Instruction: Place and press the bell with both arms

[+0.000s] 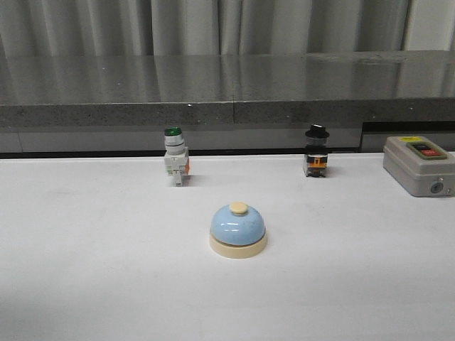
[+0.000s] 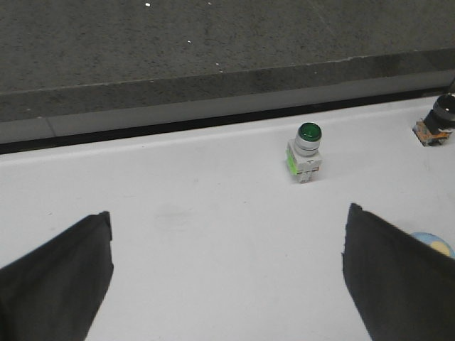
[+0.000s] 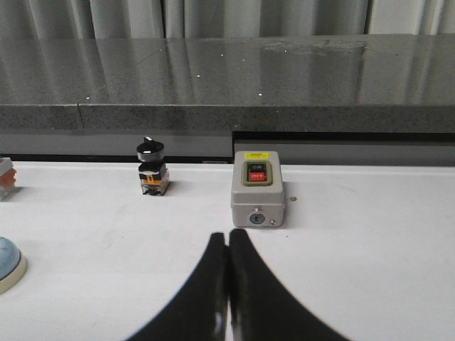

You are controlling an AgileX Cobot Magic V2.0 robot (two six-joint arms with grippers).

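Front view, bell [image 1: 238, 229] upright, knob up

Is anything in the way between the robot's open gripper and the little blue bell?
Nothing visible. In the left wrist view the left gripper is open over bare white table, and the bell peeks out beside one finger. The green-capped switch stands farther back, off that path.
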